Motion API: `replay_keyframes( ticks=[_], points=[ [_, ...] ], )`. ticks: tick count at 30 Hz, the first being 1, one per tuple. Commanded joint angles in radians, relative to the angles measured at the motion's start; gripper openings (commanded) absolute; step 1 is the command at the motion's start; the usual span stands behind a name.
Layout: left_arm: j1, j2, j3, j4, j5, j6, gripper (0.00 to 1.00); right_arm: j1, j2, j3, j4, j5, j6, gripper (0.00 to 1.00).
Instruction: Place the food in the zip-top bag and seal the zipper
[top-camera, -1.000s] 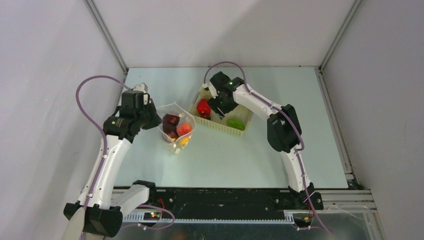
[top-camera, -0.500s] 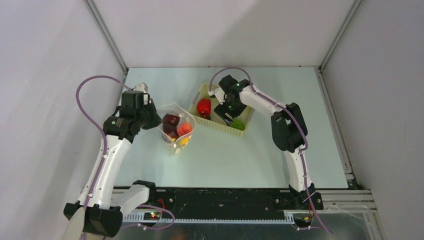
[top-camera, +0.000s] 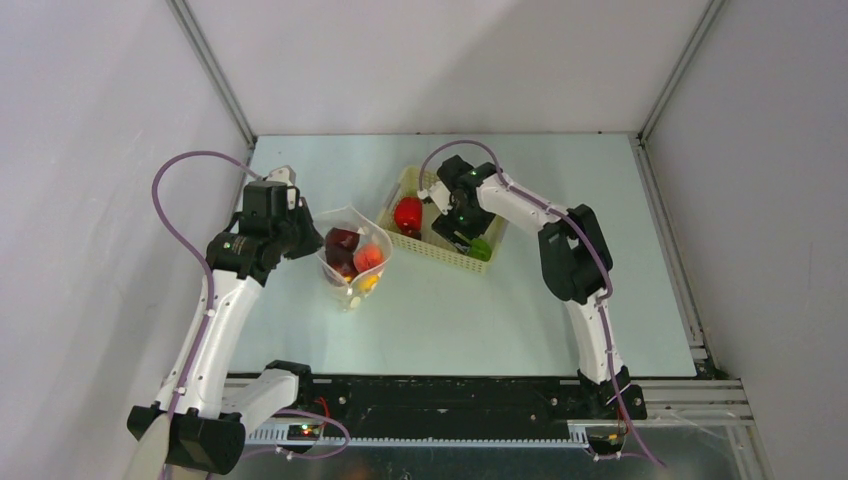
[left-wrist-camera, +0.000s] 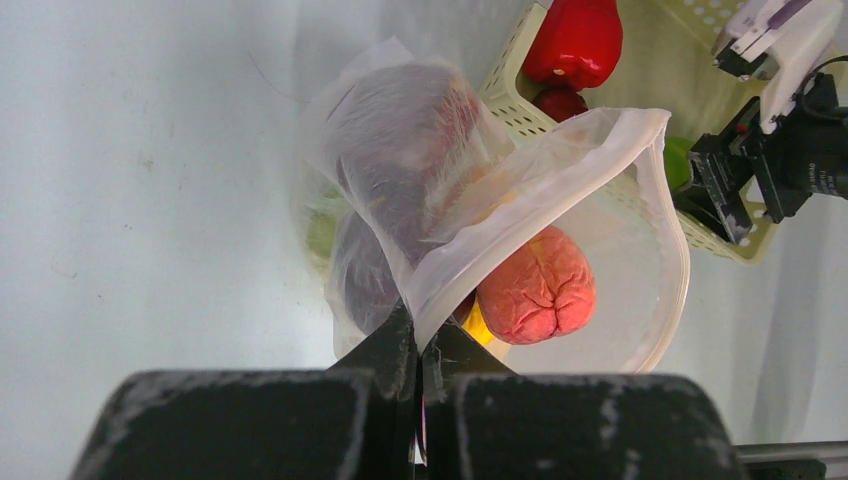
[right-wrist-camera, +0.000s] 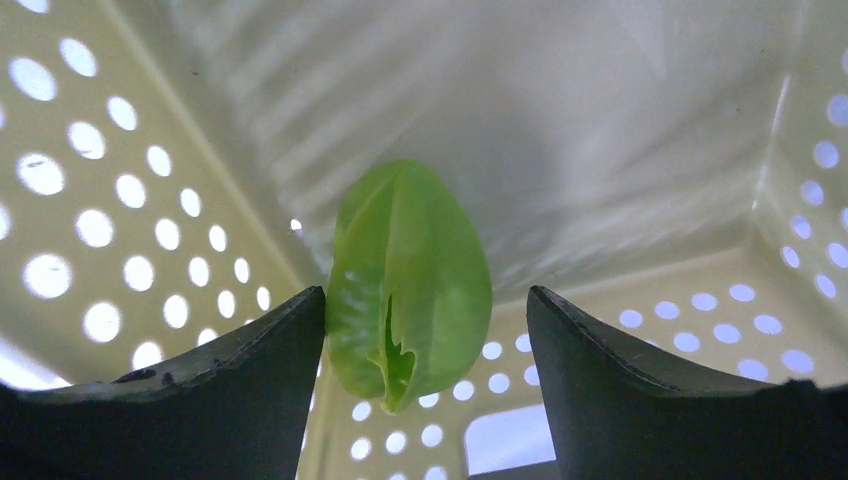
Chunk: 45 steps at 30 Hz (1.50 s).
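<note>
Left gripper (left-wrist-camera: 420, 352) has its jaws together, clamped on the rim of the zip-top bag (left-wrist-camera: 560, 175), and holds it up off the table (top-camera: 450, 320) at left of centre. The bag mouth gapes wide and is unsealed; I can't pick out the zipper strip itself. Inside the bag I see a dark purple piece (top-camera: 342, 240), an orange-red piece (left-wrist-camera: 537, 285) and a bit of yellow (top-camera: 368, 284) low down. In the left wrist view the purple one shows through the film and the orange-red one sits in the open mouth. The pale yellow basket (top-camera: 445, 257) sits just right of the bag, near it. I can't tell whether they touch. Right gripper (right-wrist-camera: 425, 300) is down inside the basket at its right end, jaws apart, straddling the green piece (right-wrist-camera: 410, 270). The green piece lies on the basket floor between the fingers. The left-hand finger in the right wrist view is at or against its edge, the other stands clear with a gap, so nothing is clamped. A red pepper (top-camera: 407, 214) stands at the basket's left end, with a smaller dark red piece (left-wrist-camera: 560, 102) just beside it.
</note>
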Motion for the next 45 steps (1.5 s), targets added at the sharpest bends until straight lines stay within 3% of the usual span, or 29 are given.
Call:
replay_keyframes(
  ticks=[1,9,11,17,21,32,38,42,45],
  points=[
    [0.004,-0.002,0.005,0.014,0.007,0.02,0.0,0.002,0.031,-0.003,-0.013,0.062,-0.002,0.76],
    [0.003,-0.004,0.005,0.013,0.006,0.019,0.0,-0.001,0.049,-0.009,-0.011,0.067,0.006,0.68],
    [0.003,-0.003,0.005,0.013,0.006,0.019,0.0,-0.002,0.051,-0.006,-0.006,0.069,0.012,0.62],
    [0.004,-0.002,0.005,0.014,-0.005,0.019,0.0,-0.003,-0.007,-0.011,0.046,0.094,0.056,0.24],
    [0.004,-0.005,0.005,0.015,-0.015,0.017,0.0,-0.002,-0.091,-0.02,0.093,0.106,0.103,0.14],
    [0.004,-0.003,0.003,0.018,0.013,0.015,0.0,0.063,-0.411,-0.15,0.263,0.072,0.266,0.08],
    [0.003,0.008,0.001,0.018,0.032,0.015,0.0,0.168,-0.652,-0.335,0.576,-0.157,0.379,0.09],
    [0.003,0.014,-0.001,0.023,0.05,0.017,0.0,0.231,-0.69,-0.398,0.748,-0.339,0.467,0.12],
    [0.004,0.017,-0.002,0.023,0.05,0.016,0.0,0.284,-0.667,-0.366,0.79,-0.383,0.478,0.13]
  ],
)
